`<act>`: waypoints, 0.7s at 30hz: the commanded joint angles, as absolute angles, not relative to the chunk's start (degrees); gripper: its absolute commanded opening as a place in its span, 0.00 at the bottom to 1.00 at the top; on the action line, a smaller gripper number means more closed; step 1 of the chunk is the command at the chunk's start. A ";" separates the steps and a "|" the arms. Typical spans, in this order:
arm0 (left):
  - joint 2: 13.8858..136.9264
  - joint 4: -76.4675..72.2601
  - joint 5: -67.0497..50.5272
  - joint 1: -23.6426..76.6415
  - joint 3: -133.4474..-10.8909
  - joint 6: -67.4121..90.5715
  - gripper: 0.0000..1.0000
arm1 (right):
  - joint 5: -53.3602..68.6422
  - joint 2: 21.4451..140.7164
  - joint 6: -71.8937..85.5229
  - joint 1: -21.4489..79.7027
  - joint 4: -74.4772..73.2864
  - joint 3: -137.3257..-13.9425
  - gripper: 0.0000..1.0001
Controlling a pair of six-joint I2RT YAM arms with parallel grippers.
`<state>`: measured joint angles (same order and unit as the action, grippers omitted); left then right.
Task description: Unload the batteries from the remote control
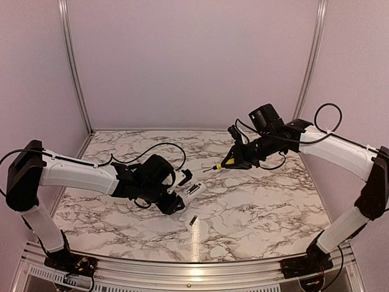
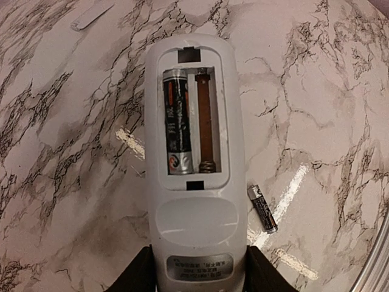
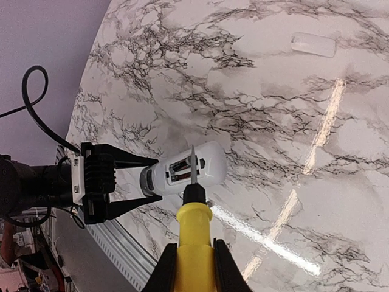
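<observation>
My left gripper (image 2: 197, 281) is shut on the near end of the white remote control (image 2: 194, 201), compartment face up and uncovered. One dark battery (image 2: 177, 121) lies in the left slot; the right slot (image 2: 205, 121) is bare, its spring showing. A second battery (image 2: 262, 208) lies loose on the table just right of the remote, also seen in the top view (image 1: 192, 220). My right gripper (image 3: 194, 267) is shut on the yellow-handled screwdriver (image 3: 194, 234), held above the remote (image 3: 188, 170) and apart from it. In the top view the remote (image 1: 194, 189) is mid-table and the right gripper (image 1: 234, 159) is up and right of it.
A small white compartment cover (image 3: 313, 44) lies flat on the marble table (image 1: 255, 201), away from the remote; it also shows in the left wrist view (image 2: 91, 17). The metal table edge (image 3: 115, 255) runs near the left arm. Pale walls close in the back and sides.
</observation>
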<state>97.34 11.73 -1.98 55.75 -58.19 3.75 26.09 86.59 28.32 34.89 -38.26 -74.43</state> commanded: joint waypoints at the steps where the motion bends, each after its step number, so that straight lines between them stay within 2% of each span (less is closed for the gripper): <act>1: 95.61 9.59 -5.65 55.55 -57.61 10.17 0.00 | 23.06 84.28 31.29 34.54 -39.68 -76.90 0.00; 21: 101.19 7.94 -4.55 56.22 -62.72 15.93 0.00 | 26.09 85.99 34.58 36.45 -39.44 -75.19 0.00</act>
<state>99.50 8.97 -5.41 55.83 -59.75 15.05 25.54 85.17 33.12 35.44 -39.94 -74.43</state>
